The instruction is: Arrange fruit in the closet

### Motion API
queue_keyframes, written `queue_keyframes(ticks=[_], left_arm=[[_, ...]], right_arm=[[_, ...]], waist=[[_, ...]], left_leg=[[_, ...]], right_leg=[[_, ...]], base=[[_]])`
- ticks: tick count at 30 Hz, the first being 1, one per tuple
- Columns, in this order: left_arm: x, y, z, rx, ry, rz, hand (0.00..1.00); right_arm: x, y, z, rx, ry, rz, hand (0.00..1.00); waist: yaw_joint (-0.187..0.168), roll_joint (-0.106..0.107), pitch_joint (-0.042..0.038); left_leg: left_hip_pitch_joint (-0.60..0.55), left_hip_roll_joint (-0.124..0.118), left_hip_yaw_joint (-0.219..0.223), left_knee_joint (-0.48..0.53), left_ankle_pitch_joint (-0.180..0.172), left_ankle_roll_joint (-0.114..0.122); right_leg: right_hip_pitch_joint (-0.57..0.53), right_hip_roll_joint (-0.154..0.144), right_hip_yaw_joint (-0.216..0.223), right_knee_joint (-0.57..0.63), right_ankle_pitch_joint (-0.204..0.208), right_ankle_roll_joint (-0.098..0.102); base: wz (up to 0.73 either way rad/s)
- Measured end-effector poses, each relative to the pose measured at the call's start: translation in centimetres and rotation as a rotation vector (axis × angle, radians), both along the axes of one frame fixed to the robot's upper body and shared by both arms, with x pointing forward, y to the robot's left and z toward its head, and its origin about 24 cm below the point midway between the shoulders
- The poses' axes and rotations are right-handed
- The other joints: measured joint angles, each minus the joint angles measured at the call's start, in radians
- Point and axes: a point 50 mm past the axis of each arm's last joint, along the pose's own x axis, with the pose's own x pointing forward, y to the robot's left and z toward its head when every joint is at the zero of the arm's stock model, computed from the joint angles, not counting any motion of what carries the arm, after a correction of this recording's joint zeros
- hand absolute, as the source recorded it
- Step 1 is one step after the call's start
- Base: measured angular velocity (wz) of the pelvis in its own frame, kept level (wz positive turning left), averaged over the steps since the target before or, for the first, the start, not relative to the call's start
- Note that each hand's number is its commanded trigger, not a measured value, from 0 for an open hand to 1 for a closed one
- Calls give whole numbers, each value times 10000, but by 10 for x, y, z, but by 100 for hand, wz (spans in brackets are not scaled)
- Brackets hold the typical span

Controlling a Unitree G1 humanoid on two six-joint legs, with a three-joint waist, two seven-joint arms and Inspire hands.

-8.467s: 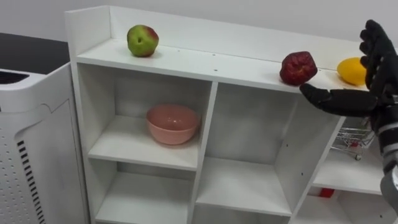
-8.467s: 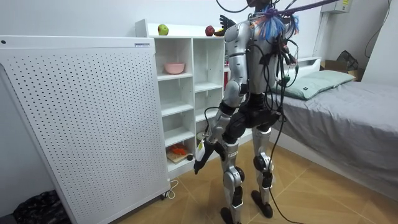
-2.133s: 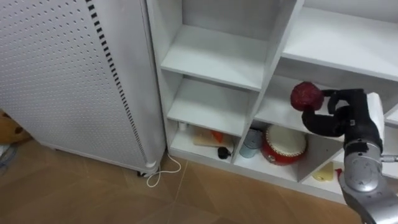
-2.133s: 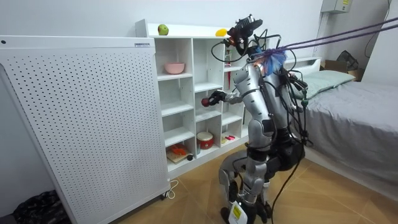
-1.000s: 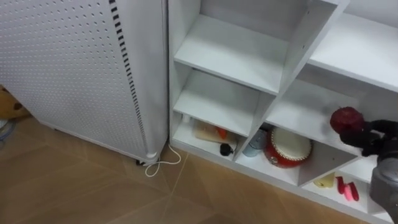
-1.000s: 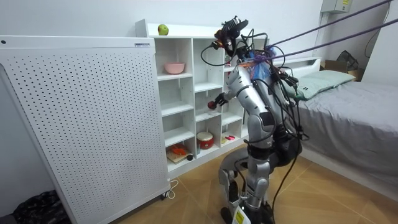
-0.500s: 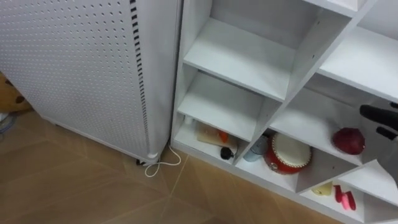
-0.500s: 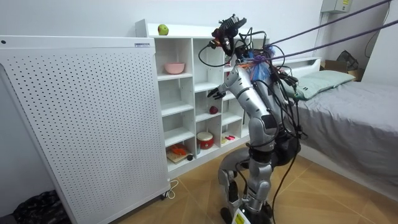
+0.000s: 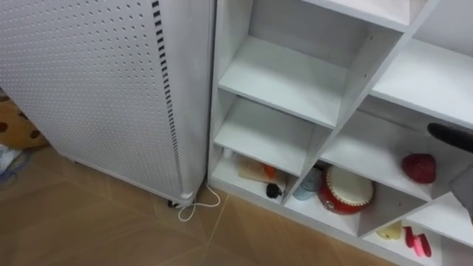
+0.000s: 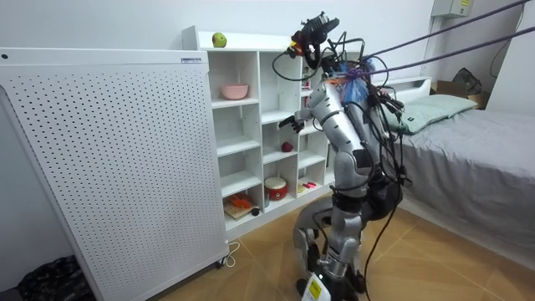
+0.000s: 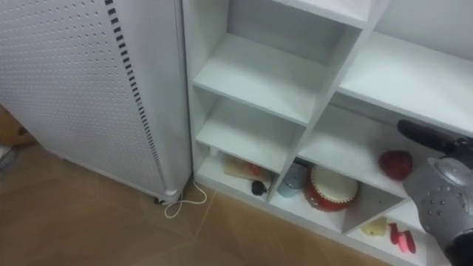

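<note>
Red apple [image 9: 419,168] sits on a closet [image 9: 277,74] shelf at three o'clock from the robot's eyes, the right hand [image 9: 452,137] at its one o'clock straight-fingered and empty, so I think this one is put away and the green apple [image 10: 219,39] on top needs grabbing next.

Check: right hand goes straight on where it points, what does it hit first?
The right hand likely passes above the red fruit and meets the closet's divider; depth unclear.

White cubby shelving [image 10: 259,100] beside a perforated white panel [image 10: 109,159], wood floor [image 10: 435,259], grey bed [image 10: 476,150].
</note>
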Motion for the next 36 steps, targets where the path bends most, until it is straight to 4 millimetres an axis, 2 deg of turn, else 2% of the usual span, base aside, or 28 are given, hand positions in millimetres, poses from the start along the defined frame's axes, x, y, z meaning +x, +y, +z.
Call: queue_keyframes(ticks=[2,4,6,8,10,14,16,17,19,20,22,23,25,26,28,29,31,34,36], left_arm=[[2,0,0,-33,-70,-11,0],[1,-4,-2,-275,73,-7,0],[0,-8,-5,-511,147,43,0],[-1,-12,-9,-657,242,164,0],[-4,-12,-11,-744,452,284,0],[-13,-13,-16,-953,899,577,0],[-9,-16,-19,-1071,893,736,0],[-7,-16,-19,-1104,851,836,0],[-5,-21,-23,-1340,769,1121,0],[-5,-23,-25,-1447,727,1206,0],[-8,-33,-30,-1764,826,1295,0],[-9,-35,-31,-1829,824,1308,0],[-8,-42,-34,-2073,738,1298,0],[-8,-44,-34,-2138,683,1308,0],[-12,-49,-37,-2260,732,1407,0],[-13,-51,-37,-2265,760,1397,0],[-15,-57,-39,-2358,691,1427,0],[-21,-68,-42,-2366,790,1276,0],[-25,-75,-45,-2415,936,1319,0]], right_arm=[[-4,-2,-13,-63,136,356,0],[-9,-5,-27,-301,252,996,0],[-13,-7,-39,-742,518,1537,0],[-22,-11,-57,-1212,994,2154,0],[-35,-14,-80,-2434,1971,3192,0],[-57,-8,-114,-4746,3828,5068,0],[-80,1,-149,-5570,5247,6076,0],[-87,4,-159,-5674,5596,6421,0],[-115,24,-195,-5731,6696,7919,0],[-124,28,-203,-5732,6950,8270,0],[-163,43,-236,-5369,8050,9430,0],[-174,46,-244,-5170,8288,9655,0],[-214,57,-267,-4215,9051,10374,0],[-224,57,-271,-3977,9270,10499,0],[-262,60,-287,-3036,10147,10679,0],[-269,61,-289,-2817,10317,10689,0],[-297,63,-296,-1997,10657,10531,0],[-323,62,-302,-1075,11145,9806,0],[-335,64,-307,-501,11404,9160,0]], waist=[[-24,44,-32],[-22,86,-61],[-16,126,-70],[10,169,-82],[27,228,-139],[25,232,-170],[-51,290,-233],[-74,297,-266],[-288,365,-349],[-359,421,-387],[-782,681,-541],[-835,712,-565],[-1163,836,-632],[-1217,870,-644],[-1457,943,-632],[-1514,941,-631],[-1850,1008,-635],[-2000,970,-647],[-2238,1012,-647]], left_leg=[[269,21,-11,-245,38,28],[573,185,75,-644,127,55],[900,185,133,-903,178,85],[1362,200,202,-1143,195,113],[1836,364,270,-1553,198,116],[2574,557,715,-2171,231,169],[3085,729,894,-2579,237,159],[3195,771,924,-2691,245,145],[3826,909,1055,-3216,289,84],[4005,945,1069,-3356,296,77],[4856,1063,1116,-4004,355,43],[5089,1064,1153,-4238,407,42],[5920,1057,1347,-5242,690,39],[6141,1052,1391,-5465,748,38],[7166,1023,1697,-6492,1037,46],[7418,1021,1784,-6764,1111,42],[8209,1028,1933,-7557,1375,-1],[9241,1036,2444,-8279,1562,-13],[9724,1027,2450,-8519,1584,-14]], right_leg=[[293,32,-74,-259,26,42],[556,215,-42,-730,205,85],[861,165,-111,-964,291,65],[1296,196,-102,-1206,314,140],[1727,421,-52,-1717,433,199],[2161,564,305,-2192,584,264],[2576,757,415,-2629,700,259],[2669,815,429,-2763,748,260],[3211,1024,488,-3324,947,228],[3372,1076,488,-3476,1008,229],[4252,1308,459,-4293,1185,283],[4454,1352,508,-4497,1250,308],[5194,1422,573,-5359,1489,371],[5386,1424,563,-5558,1541,376],[6201,1425,617,-6263,1742,430],[6407,1429,615,-6469,1781,447],[7278,1568,503,-7261,1984,519],[8240,1582,400,-7954,2065,611],[8854,1628,226,-8360,2120,676]], base=[[7],[-10],[-6],[0],[-10],[-26],[-25],[-23],[-24],[-17],[-10],[-9],[-9],[-9],[-10],[0],[18],[11],[20]])
